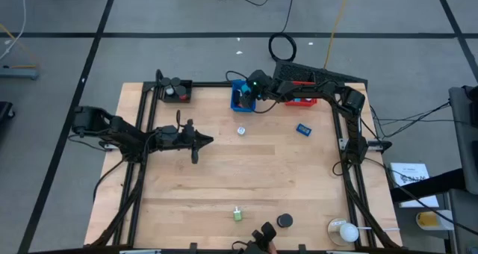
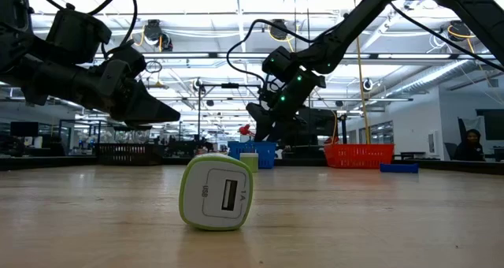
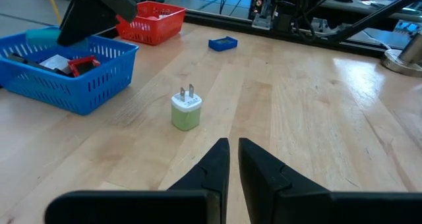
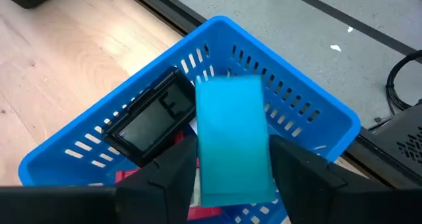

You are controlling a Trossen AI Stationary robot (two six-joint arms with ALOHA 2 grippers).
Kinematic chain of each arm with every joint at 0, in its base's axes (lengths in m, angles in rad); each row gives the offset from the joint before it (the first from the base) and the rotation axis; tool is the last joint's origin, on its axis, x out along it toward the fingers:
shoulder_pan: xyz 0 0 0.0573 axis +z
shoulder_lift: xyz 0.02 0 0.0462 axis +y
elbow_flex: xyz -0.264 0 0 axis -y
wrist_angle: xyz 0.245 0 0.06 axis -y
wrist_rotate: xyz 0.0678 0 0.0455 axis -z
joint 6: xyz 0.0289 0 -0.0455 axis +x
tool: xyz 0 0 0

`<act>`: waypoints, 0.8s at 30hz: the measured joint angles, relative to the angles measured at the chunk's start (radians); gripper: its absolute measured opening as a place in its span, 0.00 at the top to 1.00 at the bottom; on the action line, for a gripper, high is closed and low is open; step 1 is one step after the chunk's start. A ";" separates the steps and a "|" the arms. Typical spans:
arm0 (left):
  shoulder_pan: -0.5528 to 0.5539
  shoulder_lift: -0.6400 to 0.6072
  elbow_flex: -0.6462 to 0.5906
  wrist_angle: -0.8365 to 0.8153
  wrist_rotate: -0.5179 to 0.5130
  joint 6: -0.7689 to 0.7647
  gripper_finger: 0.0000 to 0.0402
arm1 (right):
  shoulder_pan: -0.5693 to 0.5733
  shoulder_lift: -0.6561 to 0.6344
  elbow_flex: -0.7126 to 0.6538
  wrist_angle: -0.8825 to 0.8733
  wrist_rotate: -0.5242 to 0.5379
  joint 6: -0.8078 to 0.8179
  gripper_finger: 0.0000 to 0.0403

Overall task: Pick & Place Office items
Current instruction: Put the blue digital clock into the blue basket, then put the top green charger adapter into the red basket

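Note:
My right gripper (image 4: 232,178) hangs over the blue bin (image 4: 310,99) at the table's far edge, shut on a light-blue block (image 4: 231,132). The bin (image 1: 242,97) also holds a black flat piece (image 4: 148,122) and red pieces. My left gripper (image 1: 203,140) hovers shut at the table's left middle, pointing right toward a white-and-green plug charger (image 3: 186,111), which stands on the table with its prongs up. A small blue block (image 1: 302,129) lies right of it. Another green charger (image 2: 216,193), a black disc (image 1: 284,221) and a black piece (image 1: 261,234) lie near the near edge. My right gripper pinches the light-blue block between its two fingers by the block's long sides (image 4: 201,165), coming from above and pointing down into the bin. The fingers lie along the block. It is lifted clear above the bin's contents.
A red bin (image 1: 302,98) sits right of the blue one and a black bin (image 1: 177,91) at the far left corner. A roundish white object in a clear holder (image 1: 345,230) stands at the near right corner. Bare wood lies across the table's middle (image 1: 269,172).

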 joint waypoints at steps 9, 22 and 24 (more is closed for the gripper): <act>0.000 0.000 0.001 0.000 -0.001 0.000 0.91 | 0.017 -0.050 -0.001 -0.030 0.000 -0.024 0.47; 0.000 0.000 0.001 -0.003 -0.001 -0.007 0.91 | 0.233 -0.173 -0.001 -0.123 0.000 -0.086 0.72; 0.000 0.000 0.001 -0.007 -0.001 -0.011 0.91 | 0.274 -0.174 -0.001 -0.133 0.000 -0.105 0.79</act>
